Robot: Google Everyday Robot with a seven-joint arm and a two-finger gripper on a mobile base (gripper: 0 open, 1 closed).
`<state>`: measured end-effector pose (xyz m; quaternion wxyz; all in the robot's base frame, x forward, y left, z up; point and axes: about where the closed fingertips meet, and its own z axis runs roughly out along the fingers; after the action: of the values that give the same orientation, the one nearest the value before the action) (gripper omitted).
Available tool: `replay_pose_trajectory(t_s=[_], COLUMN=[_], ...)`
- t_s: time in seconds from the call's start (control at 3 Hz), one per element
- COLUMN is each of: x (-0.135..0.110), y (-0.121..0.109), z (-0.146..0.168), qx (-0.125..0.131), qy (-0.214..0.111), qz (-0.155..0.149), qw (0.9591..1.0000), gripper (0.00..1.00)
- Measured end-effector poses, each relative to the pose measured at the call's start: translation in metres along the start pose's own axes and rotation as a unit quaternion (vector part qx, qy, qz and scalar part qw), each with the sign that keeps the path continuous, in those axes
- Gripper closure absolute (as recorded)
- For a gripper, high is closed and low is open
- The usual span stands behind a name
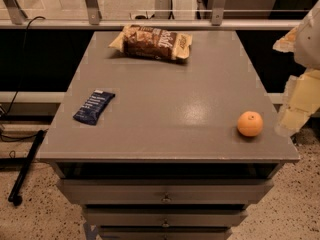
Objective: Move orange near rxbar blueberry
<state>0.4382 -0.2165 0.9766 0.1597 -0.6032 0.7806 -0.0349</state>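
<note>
The orange (250, 123) is small, round and bright, and sits on the grey table top (165, 94) near the front right corner. The rxbar blueberry (94, 106) is a flat dark navy wrapper with white print, lying near the table's left edge. The two are far apart, across the width of the table. My gripper (291, 118) hangs at the right edge of the view, just past the table's right side and a little right of the orange, holding nothing that I can see.
A brown-and-cream crinkly snack bag (151, 43) lies at the back middle of the table. Drawers (165, 198) sit under the top. A rail (150, 24) runs behind the table. A black pole (25, 166) lies on the floor at left.
</note>
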Motion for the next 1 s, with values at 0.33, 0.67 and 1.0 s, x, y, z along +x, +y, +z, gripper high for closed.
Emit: replay_pose_trajectory(t_s=[0.33, 0.67, 1.0], x=[0.0, 0.002, 0.015], y=[0.0, -0.003, -0.004], z=[0.002, 0.02, 0.066], qx=[-0.001, -0.007, -0.032], qy=[-0.003, -0.029, -0.068], qz=[-0.001, -0.006, 0.027], qw=[1.0, 0.9995, 0.9968], gripper=[0.0, 0.0, 0.0])
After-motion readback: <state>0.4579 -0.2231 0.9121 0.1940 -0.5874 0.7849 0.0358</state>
